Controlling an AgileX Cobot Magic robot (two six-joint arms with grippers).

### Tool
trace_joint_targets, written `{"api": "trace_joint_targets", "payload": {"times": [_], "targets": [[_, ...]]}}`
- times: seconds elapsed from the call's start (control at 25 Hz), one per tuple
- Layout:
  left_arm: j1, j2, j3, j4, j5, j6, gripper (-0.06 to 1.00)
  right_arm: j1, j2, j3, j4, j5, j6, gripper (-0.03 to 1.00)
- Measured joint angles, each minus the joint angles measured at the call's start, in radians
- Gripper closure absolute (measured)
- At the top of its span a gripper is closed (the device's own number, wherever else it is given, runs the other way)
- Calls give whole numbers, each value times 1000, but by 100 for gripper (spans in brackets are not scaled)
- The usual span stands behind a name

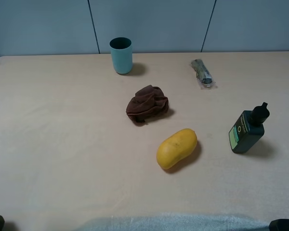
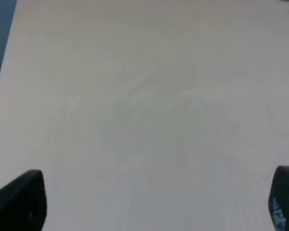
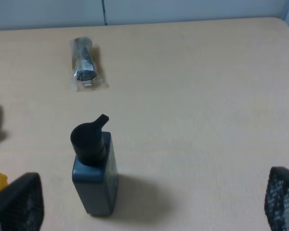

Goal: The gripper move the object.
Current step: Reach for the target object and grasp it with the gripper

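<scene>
The dark green rectangular bottle (image 1: 246, 131) with a black spout cap and a light green label stands upright on the right side of the beige table (image 1: 62, 144). In the right wrist view the bottle (image 3: 95, 180) stands ahead of my right gripper (image 3: 149, 199), nearer one finger. That gripper is open wide and empty, and does not touch the bottle. My left gripper (image 2: 151, 199) is open and empty over bare table. In the exterior view only dark bits of the arms show, at the bottom corners.
A yellow mango-like fruit (image 1: 177, 148) lies left of the bottle. A crumpled brown cloth (image 1: 147, 104) lies mid-table. A teal cup (image 1: 121, 55) stands at the back. A dark item in clear plastic wrap (image 1: 203, 73) lies behind the bottle, and also shows in the right wrist view (image 3: 84, 62).
</scene>
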Motion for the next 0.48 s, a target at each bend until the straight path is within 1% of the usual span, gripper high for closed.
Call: {"api": "trace_joint_targets", "payload": {"times": [0.48], "targets": [[0,0,0,0,0,0,2,0,0,0,0,0,0,27]]}}
